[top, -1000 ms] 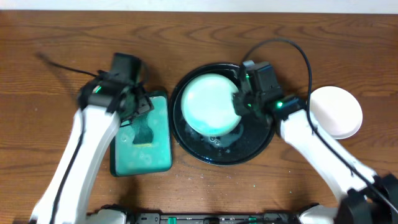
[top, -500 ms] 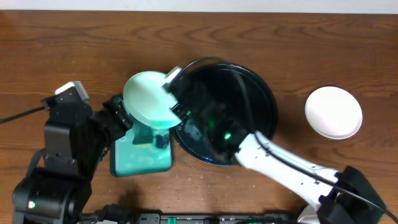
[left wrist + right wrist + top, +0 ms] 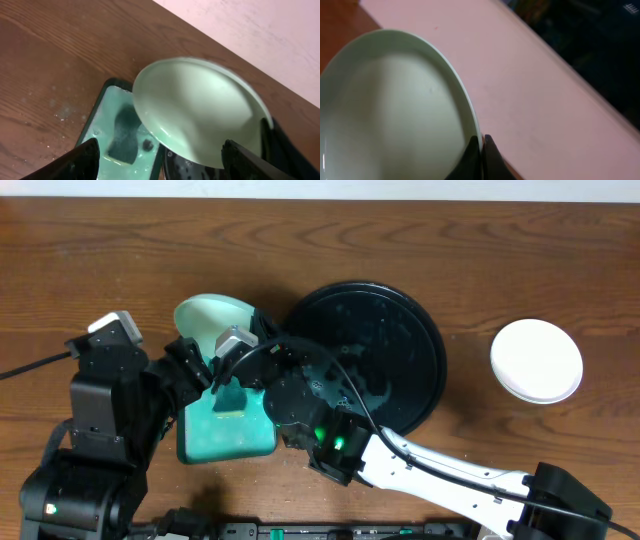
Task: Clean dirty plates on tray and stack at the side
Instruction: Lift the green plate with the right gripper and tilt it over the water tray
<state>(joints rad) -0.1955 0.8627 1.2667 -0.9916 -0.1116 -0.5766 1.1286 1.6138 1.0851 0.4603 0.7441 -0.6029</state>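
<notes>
My right gripper (image 3: pixel 236 344) is shut on the rim of a pale green plate (image 3: pixel 208 320) and holds it tilted above the far end of the green wash tub (image 3: pixel 235 432). In the right wrist view the fingers (image 3: pixel 481 149) pinch the plate's edge (image 3: pixel 395 110). My left gripper (image 3: pixel 160 165) is open and empty, high above the tub (image 3: pixel 102 145), with the plate (image 3: pixel 200 115) in front of it. A dark sponge (image 3: pixel 124 136) lies in the tub's water. The black round tray (image 3: pixel 385 355) is wet and holds no plate.
A white plate (image 3: pixel 537 360) sits on the table at the right. The right arm stretches from the lower right across the tray's front. The left arm (image 3: pixel 100 410) stands high at the left, beside the tub.
The right gripper has carried the green plate left off the tray, to above the tub. The left arm rose off the tub a second ago and has since held still.
</notes>
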